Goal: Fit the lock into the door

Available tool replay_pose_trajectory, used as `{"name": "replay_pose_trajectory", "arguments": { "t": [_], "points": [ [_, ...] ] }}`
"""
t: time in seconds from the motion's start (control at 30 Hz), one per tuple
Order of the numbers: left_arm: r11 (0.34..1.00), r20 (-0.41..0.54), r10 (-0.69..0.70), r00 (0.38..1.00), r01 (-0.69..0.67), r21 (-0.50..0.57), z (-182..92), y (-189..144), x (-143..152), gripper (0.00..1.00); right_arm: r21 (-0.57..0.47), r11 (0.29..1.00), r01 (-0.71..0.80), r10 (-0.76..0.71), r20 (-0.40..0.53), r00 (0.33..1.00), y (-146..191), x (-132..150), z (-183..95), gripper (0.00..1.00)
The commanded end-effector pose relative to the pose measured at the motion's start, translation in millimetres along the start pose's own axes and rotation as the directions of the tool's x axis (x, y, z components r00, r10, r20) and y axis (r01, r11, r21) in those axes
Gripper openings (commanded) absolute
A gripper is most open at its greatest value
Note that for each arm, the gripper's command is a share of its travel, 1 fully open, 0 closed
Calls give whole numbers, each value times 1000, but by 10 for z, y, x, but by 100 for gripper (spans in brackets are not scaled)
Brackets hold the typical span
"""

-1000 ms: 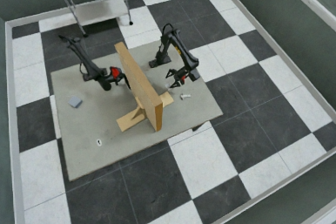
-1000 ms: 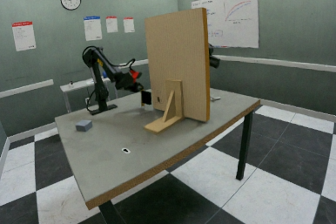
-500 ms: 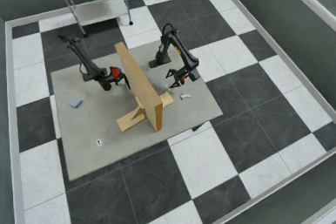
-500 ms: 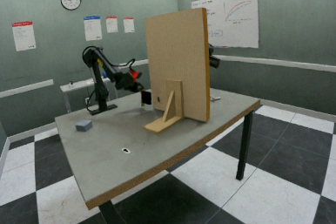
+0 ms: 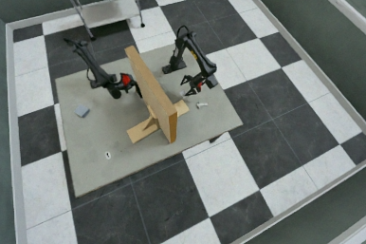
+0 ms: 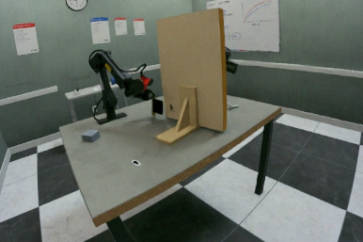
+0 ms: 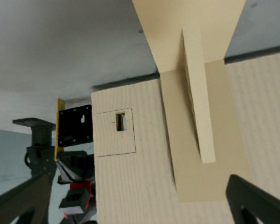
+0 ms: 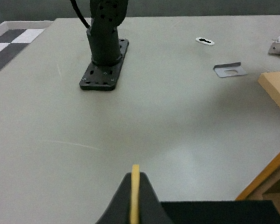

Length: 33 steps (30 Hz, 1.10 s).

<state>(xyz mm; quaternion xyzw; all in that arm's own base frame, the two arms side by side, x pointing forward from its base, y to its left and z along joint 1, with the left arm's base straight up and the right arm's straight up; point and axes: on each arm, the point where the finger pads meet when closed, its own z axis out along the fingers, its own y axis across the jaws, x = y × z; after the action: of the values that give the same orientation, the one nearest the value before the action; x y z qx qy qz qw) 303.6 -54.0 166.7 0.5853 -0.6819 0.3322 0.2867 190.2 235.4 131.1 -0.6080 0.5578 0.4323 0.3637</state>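
Note:
The wooden door (image 5: 149,84) (image 6: 193,58) (image 7: 141,185) stands upright on its feet. The lock, a black case (image 6: 158,106) (image 7: 75,125) (image 8: 221,212) with a brass-yellow plate (image 7: 60,131) (image 8: 135,192), is outside the slot edge; its case end is against or very near that edge, and whether it touches is unclear. The plate stands a case length away from the door. The lock's keyhole is roughly level with the door's keyhole (image 6: 171,107) (image 7: 121,121). My right gripper (image 5: 137,93) (image 8: 136,181) is shut on the lock at its plate. My left gripper (image 5: 186,86) (image 7: 138,182) is open and empty, facing the door's other side.
The door's wooden foot (image 5: 137,133) (image 6: 165,137) sticks out on both sides. A grey-blue block (image 5: 82,111) (image 6: 90,136) and a keyhole cover (image 5: 107,155) (image 6: 135,162) lie on the table. A handle (image 5: 202,104) lies beyond the door. The right wrist view shows a bent metal plate (image 8: 230,68) and another cover (image 8: 205,41).

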Motion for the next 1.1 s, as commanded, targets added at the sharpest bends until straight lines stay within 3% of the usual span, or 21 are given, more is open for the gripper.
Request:
{"name": "replay_pose_trajectory", "arguments": {
  "t": [0.0,0.37,1.07],
  "points": [
    [1000,-7,9,1000,-10,-10,0,18,69,100,-10,1000,29,-28,46,999,0,-124,-20,0],
    [1000,-7,9,1000,-10,-10,0,18,69,100,-8,999,38,-38,48,998,-5,-152,-24,0],
    [1000,-7,9,1000,-10,-10,0,18,69,100,-31,994,105,-99,153,983,22,-449,-40,0]
  ]
}}
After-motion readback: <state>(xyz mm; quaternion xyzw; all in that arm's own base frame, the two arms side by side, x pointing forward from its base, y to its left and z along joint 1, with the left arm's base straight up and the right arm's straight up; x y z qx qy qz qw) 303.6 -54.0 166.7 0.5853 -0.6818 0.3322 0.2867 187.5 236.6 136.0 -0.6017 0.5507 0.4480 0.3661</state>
